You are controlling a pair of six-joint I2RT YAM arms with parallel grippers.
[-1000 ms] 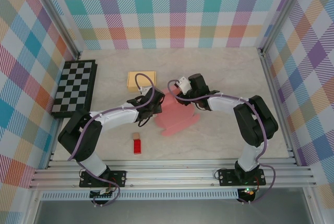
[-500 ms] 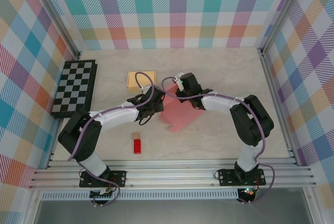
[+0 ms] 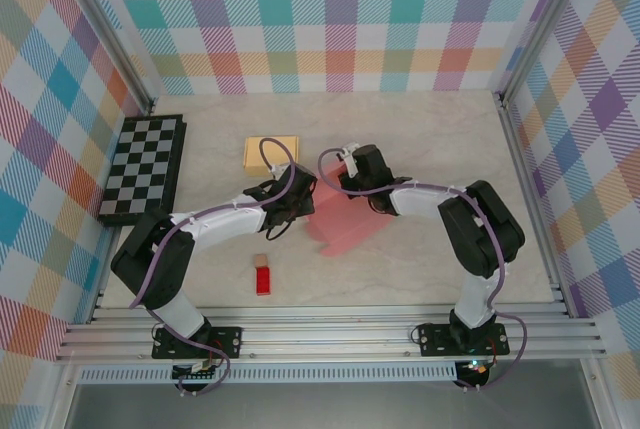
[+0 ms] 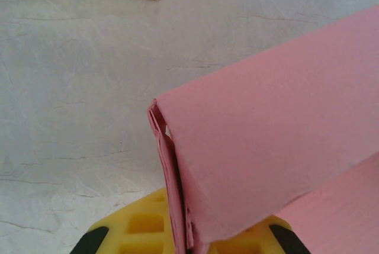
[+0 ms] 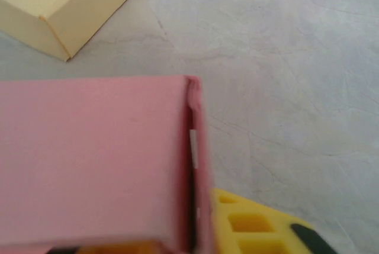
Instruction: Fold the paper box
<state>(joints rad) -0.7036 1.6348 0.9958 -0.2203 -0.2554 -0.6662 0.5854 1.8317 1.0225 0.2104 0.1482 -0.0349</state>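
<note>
The box is seen partly folded mid-tabletop, between both end effectors. Its left edge is pinched in the closed left end effector. The right end effector is set against the far edge; whether it is clamped cannot be told.

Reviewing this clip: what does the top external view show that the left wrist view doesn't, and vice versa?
Top external: the checkerboard, the red block and more of the outline of the pink paper box. Left wrist: the layered edge of that box, clamped in the left gripper. Shared: the pink paper box, the yellow box and the table.
</note>
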